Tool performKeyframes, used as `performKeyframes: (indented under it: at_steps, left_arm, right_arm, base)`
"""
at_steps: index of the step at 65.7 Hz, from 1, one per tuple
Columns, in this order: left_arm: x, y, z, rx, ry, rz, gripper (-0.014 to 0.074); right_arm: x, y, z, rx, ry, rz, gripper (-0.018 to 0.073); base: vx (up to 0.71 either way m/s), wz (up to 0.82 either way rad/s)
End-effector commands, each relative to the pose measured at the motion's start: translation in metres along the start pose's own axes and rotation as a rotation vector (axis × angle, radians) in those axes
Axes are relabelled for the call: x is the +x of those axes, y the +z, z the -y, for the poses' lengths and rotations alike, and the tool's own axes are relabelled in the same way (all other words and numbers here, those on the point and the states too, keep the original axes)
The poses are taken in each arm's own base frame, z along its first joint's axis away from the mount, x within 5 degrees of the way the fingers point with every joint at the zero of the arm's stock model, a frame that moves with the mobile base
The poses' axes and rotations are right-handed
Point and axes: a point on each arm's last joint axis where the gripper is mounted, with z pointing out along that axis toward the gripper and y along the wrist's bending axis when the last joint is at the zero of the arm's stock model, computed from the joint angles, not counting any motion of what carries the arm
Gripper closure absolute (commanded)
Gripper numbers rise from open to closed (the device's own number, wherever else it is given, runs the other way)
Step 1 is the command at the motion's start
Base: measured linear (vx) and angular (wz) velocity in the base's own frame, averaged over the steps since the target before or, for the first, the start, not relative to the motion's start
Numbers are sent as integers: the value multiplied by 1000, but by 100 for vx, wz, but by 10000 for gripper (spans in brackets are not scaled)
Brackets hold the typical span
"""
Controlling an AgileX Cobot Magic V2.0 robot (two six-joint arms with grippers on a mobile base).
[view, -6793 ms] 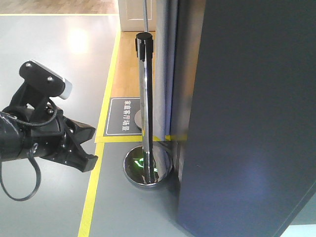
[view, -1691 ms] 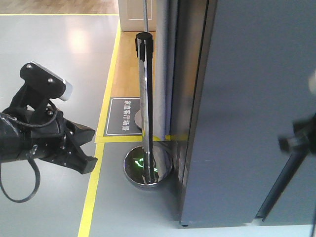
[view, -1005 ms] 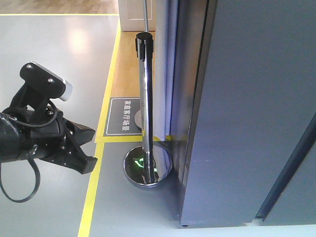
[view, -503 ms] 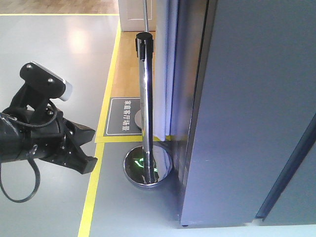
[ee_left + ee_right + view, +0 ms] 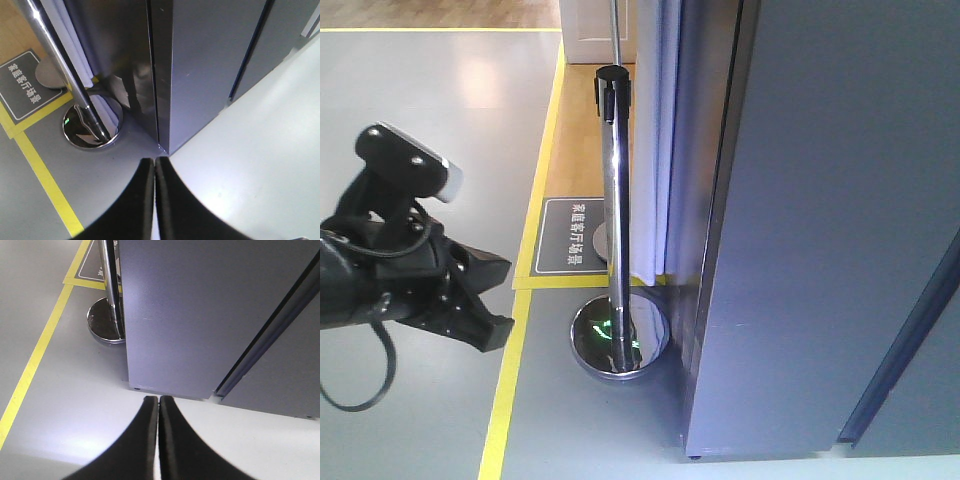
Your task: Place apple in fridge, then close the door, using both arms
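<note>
Glossy chrome post (image 5: 615, 210); seemingly matt door (image 5: 820, 220)

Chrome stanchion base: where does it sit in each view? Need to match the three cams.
Front-facing: round mirrored chrome stanchion base at lower centre, left of the dark grey fridge door.
Left wrist: left of centre, beside the fridge's corner.
Right wrist: upper left, partly hidden by the door.
Shared landmark: yellow floor tape line.

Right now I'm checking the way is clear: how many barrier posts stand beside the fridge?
1: a chrome barrier post stands left of the fridge, its round base on the grey floor. Others may be hidden.
</note>
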Motion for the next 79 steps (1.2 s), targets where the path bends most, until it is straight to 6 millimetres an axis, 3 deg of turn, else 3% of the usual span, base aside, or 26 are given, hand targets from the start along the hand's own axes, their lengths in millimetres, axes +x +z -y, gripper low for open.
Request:
performKeyframes:
  at_steps: [1, 24, 38, 55, 65, 79]
  left_arm:
    - [-15, -24, -2, -19, -17, 142, 602]
    - [-6, -104, -39, -254, -124, 340, 602]
    - [40, -135, -39, -415, -164, 485, 602]
    - [116, -135, -27, -580, -194, 631, 602]
    - [144, -121, -23, -580, -227, 657, 602]
    - [180, -103, -22, -614, -254, 827, 602]
  right_arm:
    - [-10, -4, 1, 6, -6, 74, 561]
    - [-10, -4, 1, 6, -6, 74, 561]
    - [-11, -4, 1, 6, -6, 76, 561]
    - [-11, -4, 1, 6, -6, 76, 561]
    - [-11, -4, 1, 6, -6, 76, 561]
    - [-11, -4, 1, 6, -6, 76, 561]
  base:
    - [0, 0]
    - [0, 0]
    - [0, 0]
    - [0, 0]
    - [0, 0]
    - [0, 0]
